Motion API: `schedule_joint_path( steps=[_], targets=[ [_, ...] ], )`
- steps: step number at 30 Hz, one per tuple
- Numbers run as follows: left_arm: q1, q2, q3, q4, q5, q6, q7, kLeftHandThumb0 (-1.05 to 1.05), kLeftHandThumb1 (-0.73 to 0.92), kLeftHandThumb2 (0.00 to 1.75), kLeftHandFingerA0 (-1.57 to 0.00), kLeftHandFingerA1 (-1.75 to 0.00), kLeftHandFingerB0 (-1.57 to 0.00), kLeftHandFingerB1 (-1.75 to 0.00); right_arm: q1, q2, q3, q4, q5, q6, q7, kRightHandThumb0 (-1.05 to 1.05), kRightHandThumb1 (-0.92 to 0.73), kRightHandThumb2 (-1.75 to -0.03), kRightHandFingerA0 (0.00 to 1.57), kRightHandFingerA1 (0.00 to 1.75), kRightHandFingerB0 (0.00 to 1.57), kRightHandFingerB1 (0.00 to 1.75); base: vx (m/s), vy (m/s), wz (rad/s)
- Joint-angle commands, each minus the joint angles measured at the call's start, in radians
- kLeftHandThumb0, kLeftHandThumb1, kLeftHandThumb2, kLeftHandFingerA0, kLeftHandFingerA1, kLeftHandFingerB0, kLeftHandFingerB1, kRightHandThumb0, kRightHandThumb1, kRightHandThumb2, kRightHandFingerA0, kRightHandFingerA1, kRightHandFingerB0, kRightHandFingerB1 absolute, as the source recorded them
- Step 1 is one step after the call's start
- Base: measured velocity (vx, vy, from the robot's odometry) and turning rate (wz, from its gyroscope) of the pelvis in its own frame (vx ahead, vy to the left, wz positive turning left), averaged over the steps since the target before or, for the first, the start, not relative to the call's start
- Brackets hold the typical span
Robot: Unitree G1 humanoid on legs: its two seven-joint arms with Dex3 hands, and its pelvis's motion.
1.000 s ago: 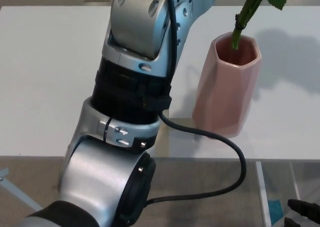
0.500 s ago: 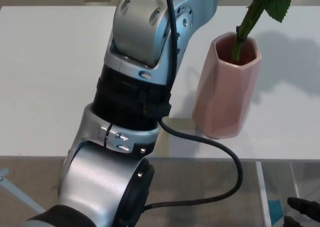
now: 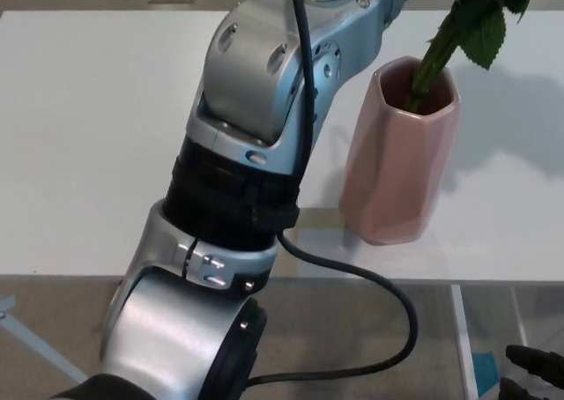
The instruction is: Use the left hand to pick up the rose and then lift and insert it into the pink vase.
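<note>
The rose stem [image 3: 434, 58] goes a little deeper into the pink vase [image 3: 401, 158] than it did a moment ago. More leaves show at the top of the picture now, and one leaf [image 3: 483, 32] hangs just over the rim of the vase. The big silver left arm [image 3: 256, 144] has also swung a bit down and to the right, toward the vase.

The stem leans. Its low end is inside the mouth of the vase, and its top end runs up out of the picture. The flower part is not in the picture, so I cannot see it.

The left hand is out of the picture too, up past the top edge. I cannot tell how far its fingers are open, or if they hold the stem. It looks like they do, since the stem stands up in the air, but that is only a guess.

The vase stands upright on the white desk [image 3: 88, 136], near the front edge. A black cable [image 3: 388, 285] loops below it.

A bit of the right hand [image 3: 536, 369] peeks in at the bottom corner, low and far from the vase. It holds nothing that I can see.

I think the job is nearly done. The rose still has to slide down more, and then the hand has to let go.
</note>
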Motion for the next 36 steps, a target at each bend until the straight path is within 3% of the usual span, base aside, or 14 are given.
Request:
schedule_joint_path(
  steps=[1,22,23,24,25,26,27,28,29,30,32,33,36],
  targets=[
    [0.049,-0.056,-0.020,-0.001,-0.012,-0.006,-0.015,-0.24,0.84,0.65,-0.99,-1.44,-0.78,-0.90,0.003,0.000,-0.002,0.001,0.016,0.010,0.004,-0.20,-0.60,-0.57,0.62,0.51,0.57,0.49,0.00,0.000,0.00],
    [0.119,0.003,-0.053,0.007,0.001,-0.033,-0.082,-0.23,0.83,0.66,-0.99,-1.38,-0.82,-0.83,0.002,0.000,0.000,0.000,0.018,0.012,0.011,-0.19,-0.60,-0.57,0.62,0.51,0.57,0.49,0.00,0.000,0.00],
    [0.123,0.013,-0.055,0.007,0.001,-0.032,-0.092,-0.23,0.82,0.65,-1.03,-1.29,-0.86,-0.67,0.001,0.000,0.000,0.002,0.019,0.013,0.014,-0.19,-0.60,-0.57,0.62,0.51,0.58,0.49,0.00,0.000,0.00],
    [0.125,0.017,-0.055,0.008,0.002,-0.032,-0.096,-0.23,0.82,0.65,-1.03,-1.29,-0.86,-0.67,0.000,0.000,0.000,0.003,0.019,0.013,0.015,-0.19,-0.60,-0.57,0.62,0.51,0.58,0.49,0.00,0.000,0.00],
    [0.125,0.025,-0.056,0.012,0.002,-0.031,-0.107,-0.24,0.82,0.64,-1.07,-1.05,-0.84,-0.53,0.000,-0.001,0.000,0.003,0.018,0.014,0.013,-0.19,-0.60,-0.57,0.62,0.51,0.58,0.49,0.00,0.000,0.00],
    [0.123,0.037,-0.060,0.020,0.001,-0.025,-0.126,-0.33,0.71,0.61,-0.79,-0.48,-0.50,-0.37,0.000,-0.001,0.000,0.003,0.017,0.015,0.011,-0.19,-0.60,-0.57,0.62,0.51,0.58,0.49,0.00,0.000,0.00],
    [0.119,0.048,-0.064,0.028,-0.001,-0.017,-0.145,-0.33,0.71,0.61,-0.79,-0.48,-0.50,-0.37,0.000,-0.001,0.000,0.002,0.017,0.016,0.010,-0.19,-0.60,-0.57,0.62,0.51,0.58,0.49,0.00,0.000,0.00],
    [0.113,0.057,-0.068,0.037,-0.002,-0.009,-0.162,-0.41,0.64,0.60,-0.28,-0.35,-0.25,-0.29,0.000,-0.001,0.000,0.001,0.017,0.017,0.010,-0.19,-0.60,-0.57,0.62,0.51,0.58,0.49,0.00,0.000,0.00],
    [0.107,0.067,-0.072,0.046,-0.003,-0.002,-0.177,-0.41,0.64,0.60,-0.28,-0.35,-0.25,-0.29,0.000,-0.001,-0.001,0.001,0.018,0.018,0.010,-0.19,-0.60,-0.57,0.62,0.51,0.58,0.49,0.00,0.000,0.00],
    [0.082,0.111,-0.098,0.062,-0.007,0.039,-0.242,-0.72,0.44,0.77,0.00,-0.03,0.00,0.00,-0.003,0.000,0.000,0.000,0.018,0.020,0.009,-0.19,-0.60,-0.57,0.62,0.51,0.58,0.49,0.00,0.000,0.00],
    [0.056,0.161,-0.121,0.082,-0.017,0.078,-0.312,-0.74,0.39,0.77,0.00,0.00,0.00,-0.03,-0.006,0.000,0.001,0.000,0.016,0.021,0.009,-0.19,-0.60,-0.57,0.62,0.51,0.58,0.49,0.00,0.000,0.00],
    [0.043,0.193,-0.136,0.105,-0.018,0.075,-0.360,-0.90,0.42,0.61,0.00,0.00,0.00,0.00,-0.007,0.000,0.002,-0.001,0.014,0.019,0.007,-0.19,-0.60,-0.57,0.62,0.51,0.58,0.49,0.00,0.000,0.00],
    [0.036,0.227,-0.152,0.128,-0.018,0.057,-0.406,-0.89,0.40,0.63,0.00,0.00,0.00,0.00,-0.007,-0.001,0.003,-0.002,0.012,0.016,0.005,-0.19,-0.60,-0.57,0.62,0.51,0.58,0.49,0.00,0.000,0.00]
  ],
)
